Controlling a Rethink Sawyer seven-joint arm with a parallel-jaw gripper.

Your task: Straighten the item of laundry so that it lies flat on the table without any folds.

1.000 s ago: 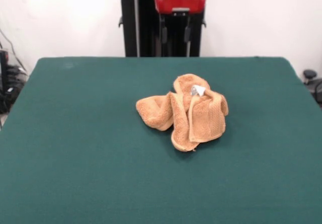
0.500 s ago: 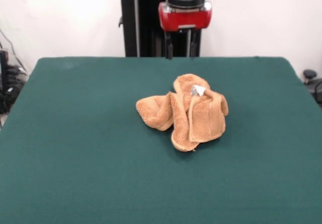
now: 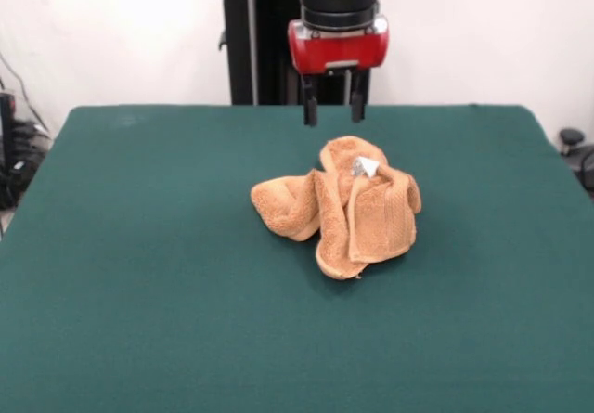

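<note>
Pincer [image 3: 331,113] has dropped lower, jaws spread wide and empty, with crumpled towel [image 3: 337,206] just below on bench [image 3: 139,292] — first grasp looks near.

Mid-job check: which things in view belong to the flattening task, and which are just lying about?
Job: crumpled towel; green table; open end effector above the towel.
Lying about: cables at one table edge; dark object at the other.

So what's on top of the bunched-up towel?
A small white tag sits on top of the towel. The hand hangs open above it, not touching. The folds hide whatever is underneath on the table.
</note>
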